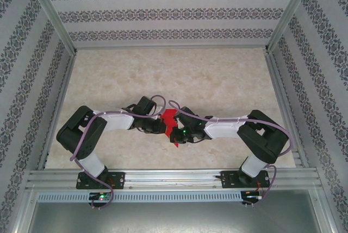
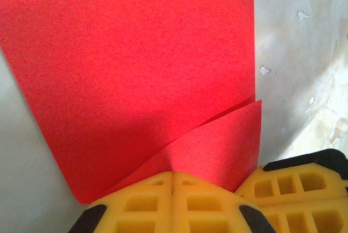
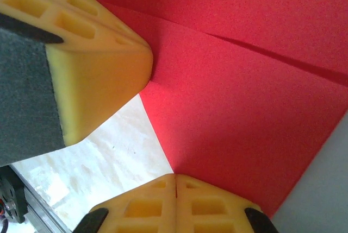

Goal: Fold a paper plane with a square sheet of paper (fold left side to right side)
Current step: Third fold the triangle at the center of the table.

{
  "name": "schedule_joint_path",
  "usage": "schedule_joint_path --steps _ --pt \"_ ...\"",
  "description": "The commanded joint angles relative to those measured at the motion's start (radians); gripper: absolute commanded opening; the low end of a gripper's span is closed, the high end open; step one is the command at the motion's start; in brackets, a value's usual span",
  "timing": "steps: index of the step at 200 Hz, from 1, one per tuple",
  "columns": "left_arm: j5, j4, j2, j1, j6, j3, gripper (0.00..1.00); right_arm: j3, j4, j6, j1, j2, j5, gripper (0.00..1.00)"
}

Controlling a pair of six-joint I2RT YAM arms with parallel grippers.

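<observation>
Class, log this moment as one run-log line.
left tool: shut on red paper | right tool: shut on red paper | red paper: partly folded

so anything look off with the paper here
Nothing torn or spilled. In the left wrist view the red paper has a folded flap poking slightly past its right edge, so the layers look a bit misaligned.

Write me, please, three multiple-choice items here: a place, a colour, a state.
1. Where is the red sheet? A) by the far wall B) between the left pincer and right pincer C) beside the left base
2. What colour are the pincer fingers? A) yellow B) blue C) green
3. How is the left pincer? A) wide open B) half open C) shut on the sheet
1B, the top view shows it where the arms meet; 2A, both wrist views show yellow; 3C, its fingers meet on the sheet.
</observation>
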Motion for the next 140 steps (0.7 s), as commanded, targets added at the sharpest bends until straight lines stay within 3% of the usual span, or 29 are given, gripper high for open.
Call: schedule_joint_path --steps 1,140 --pt "-0.122 -0.089 0.051 -0.006 0.026 -0.003 0.02 -0.042 -0.045 0.026 0.017 -0.017 0.014 0.0" --pt "-0.142 -0.082 0.049 0.007 0.021 -0.009 0.0 -0.161 -0.028 0.083 0.053 -0.093 0.016 0.0"
